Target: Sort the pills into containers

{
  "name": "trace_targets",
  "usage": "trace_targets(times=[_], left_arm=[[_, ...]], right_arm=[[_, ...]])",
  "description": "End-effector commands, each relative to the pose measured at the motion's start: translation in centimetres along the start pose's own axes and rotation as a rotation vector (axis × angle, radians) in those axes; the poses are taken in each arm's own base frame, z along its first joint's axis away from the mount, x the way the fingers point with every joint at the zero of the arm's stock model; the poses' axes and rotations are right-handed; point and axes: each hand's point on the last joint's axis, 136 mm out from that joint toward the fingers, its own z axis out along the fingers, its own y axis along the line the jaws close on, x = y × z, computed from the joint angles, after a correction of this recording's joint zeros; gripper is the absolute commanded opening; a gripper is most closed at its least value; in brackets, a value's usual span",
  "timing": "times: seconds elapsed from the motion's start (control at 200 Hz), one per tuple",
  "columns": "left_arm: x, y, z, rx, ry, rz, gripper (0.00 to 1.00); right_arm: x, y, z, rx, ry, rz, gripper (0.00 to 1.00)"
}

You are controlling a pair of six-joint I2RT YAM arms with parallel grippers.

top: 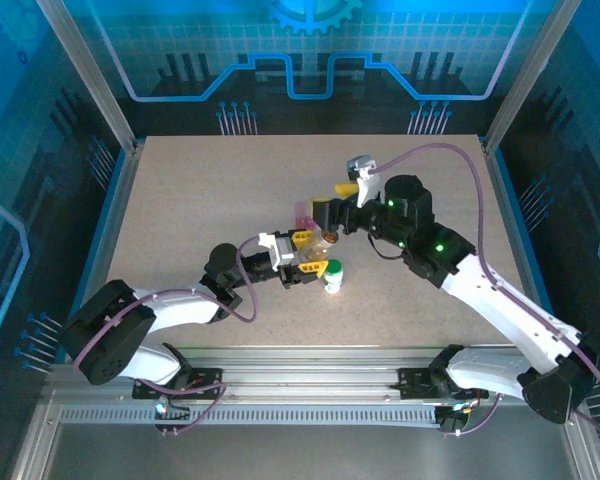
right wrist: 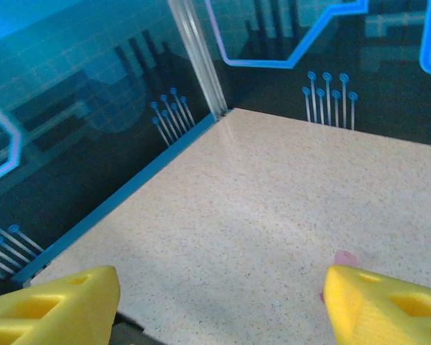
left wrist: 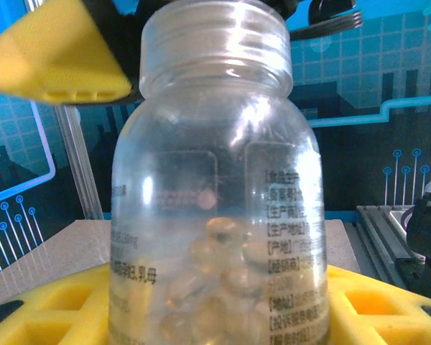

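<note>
My left gripper (left wrist: 215, 320) pinches the vial (left wrist: 215, 165) low on its body, at the centre of the left wrist frame. The vial stands upright, long axis vertical, its uncapped mouth toward the top edge; a small heap of pale softgels (left wrist: 212, 287) sits in its bottom, so I judge the sorting partly done. My right gripper (right wrist: 223, 302) is spread wide over the table (right wrist: 273, 180), holding nothing. In the top view the white bottle (top: 334, 278) stands just below centre, green cap on; whether loose pills remain I cannot tell.
</note>
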Motion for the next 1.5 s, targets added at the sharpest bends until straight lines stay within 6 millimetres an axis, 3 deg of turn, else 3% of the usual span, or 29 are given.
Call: trace_targets(times=[0.0,0.085,0.245,0.46,0.79,0.981,1.216,1.371,1.496], left_arm=[[-1.6,-0.3,0.1,0.015,-0.055,0.061,0.00],[-1.6,-0.2,0.0,0.011,-0.057,0.062,0.00],[-1.9,-0.1,-0.1,0.012,-0.064,0.059,0.00],[-2.2,-0.7,-0.4,0.039,-0.077,0.045,0.00],[-2.5,-1.8,-0.8,0.097,-0.091,0.037,0.00],[-2.7,-2.1,-0.8,0.113,-0.099,0.036,0.00],[-2.4,-1.9,-0.7,0.110,-0.095,0.032,0.00],[-2.4,-1.4,-0.5,0.084,-0.092,0.037,0.00],[-2.1,0.0,-0.5,-0.003,-0.072,0.067,0.00]], right_arm=[[-1.6,2.2,-2.8,-0.109,-0.055,-0.121,0.77],[-1.3,3.1,-4.2,-0.176,-0.061,-0.200,0.78],[1.3,5.1,-5.5,-0.341,-0.008,-0.324,0.78],[4.0,6.2,-5.4,-0.469,0.039,-0.420,0.63],[4.9,6.7,-4.8,-0.542,0.056,-0.467,0.51],[5.5,6.1,-4.5,-0.519,0.086,-0.483,0.52],[5.5,6.4,-4.6,-0.540,0.092,-0.450,0.34],[5.4,5.7,-4.1,-0.483,0.124,-0.389,0.15],[5.4,3.5,-2.5,-0.339,0.170,-0.207,0.16]])
